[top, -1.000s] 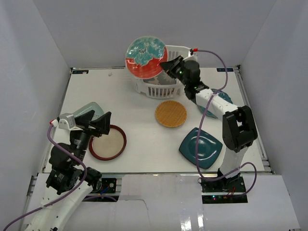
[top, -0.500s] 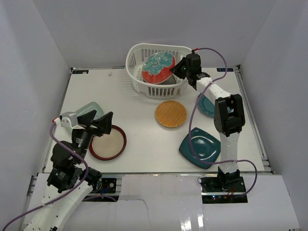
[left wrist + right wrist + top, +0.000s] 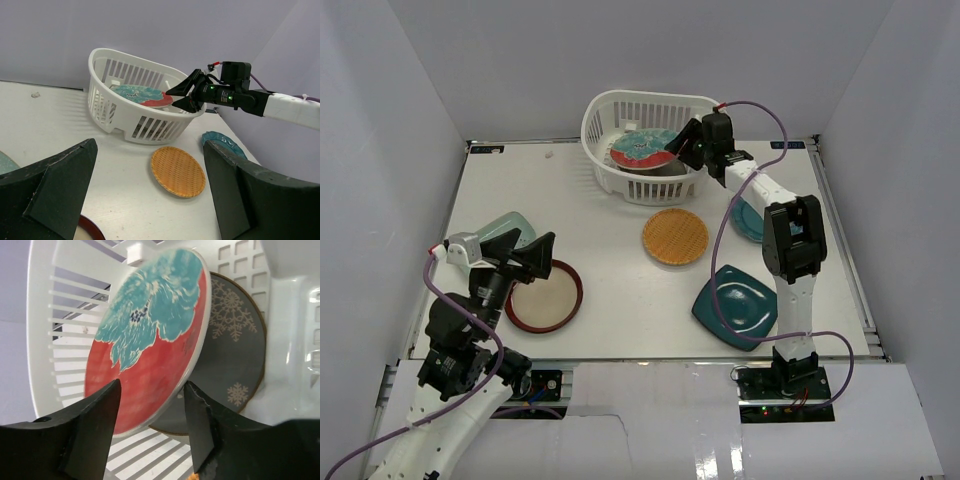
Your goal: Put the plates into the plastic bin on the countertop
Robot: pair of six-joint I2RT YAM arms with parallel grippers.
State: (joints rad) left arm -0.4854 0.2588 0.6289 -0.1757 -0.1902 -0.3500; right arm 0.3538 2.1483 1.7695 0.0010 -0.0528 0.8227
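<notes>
The teal-red floral plate (image 3: 642, 148) (image 3: 150, 335) lies tilted inside the white plastic bin (image 3: 610, 180) (image 3: 145, 125), leaning on a grey snowflake plate (image 3: 232, 355). My right gripper (image 3: 688, 146) (image 3: 152, 385) is open at the bin's right rim, its fingers apart on either side of the floral plate's edge. My left gripper (image 3: 525, 255) (image 3: 150, 145) hangs wide open and empty above the red-rimmed beige plate (image 3: 544, 296). The pale green oblong plate (image 3: 510, 228) lies behind it. The orange woven plate (image 3: 675, 237) (image 3: 177, 171) rests mid-countertop (image 3: 610, 225).
A dark teal square plate (image 3: 736, 306) sits at the front right beside the right arm's base. A teal scalloped plate (image 3: 752, 220) (image 3: 222, 142) lies under the right arm's forearm. Pale grey walls close in the countertop on three sides.
The right gripper brought the floral plate down from above the bin's rim into the bin, laid it nearly flat, and its jaws came apart. The left arm has not moved.
</notes>
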